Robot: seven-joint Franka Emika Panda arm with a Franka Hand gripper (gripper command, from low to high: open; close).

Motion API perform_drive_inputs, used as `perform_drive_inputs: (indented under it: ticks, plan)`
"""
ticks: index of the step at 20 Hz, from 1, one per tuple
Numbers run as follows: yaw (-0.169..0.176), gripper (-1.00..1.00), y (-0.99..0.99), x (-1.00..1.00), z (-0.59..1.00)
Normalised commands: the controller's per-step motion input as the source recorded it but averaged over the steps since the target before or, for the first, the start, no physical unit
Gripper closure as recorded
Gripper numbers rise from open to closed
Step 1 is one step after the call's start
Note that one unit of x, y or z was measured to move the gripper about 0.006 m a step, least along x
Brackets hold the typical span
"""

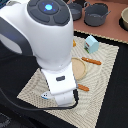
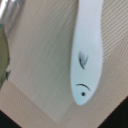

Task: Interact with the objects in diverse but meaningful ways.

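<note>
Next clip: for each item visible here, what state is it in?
Fish piece: lying flat on the mat, free of any grip.
Blue cup: upright on the mat.
Round wooden plate: flat on the mat.
Orange sticks: lying flat by the plate.
Dark pots: upright beyond the mat.
Gripper: hidden; cannot tell.

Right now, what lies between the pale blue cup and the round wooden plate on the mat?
In the exterior view, an orange stick-shaped piece lies between the pale blue cup and the round wooden plate.
</note>
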Motion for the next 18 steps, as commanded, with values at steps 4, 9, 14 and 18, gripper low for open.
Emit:
perform_drive_inputs:
  ticks: [4,9,14,18]
  plan:
    - [-0.057,-1.0,0.72,-0.42,0.06]
    - [-0.07,-1.0,0.74,-0.39,0.14]
    - [-0.102,-1.0,0.69,-0.36,0.35]
    - [-0.106,-1.0,0.61,-0.38,0.2]
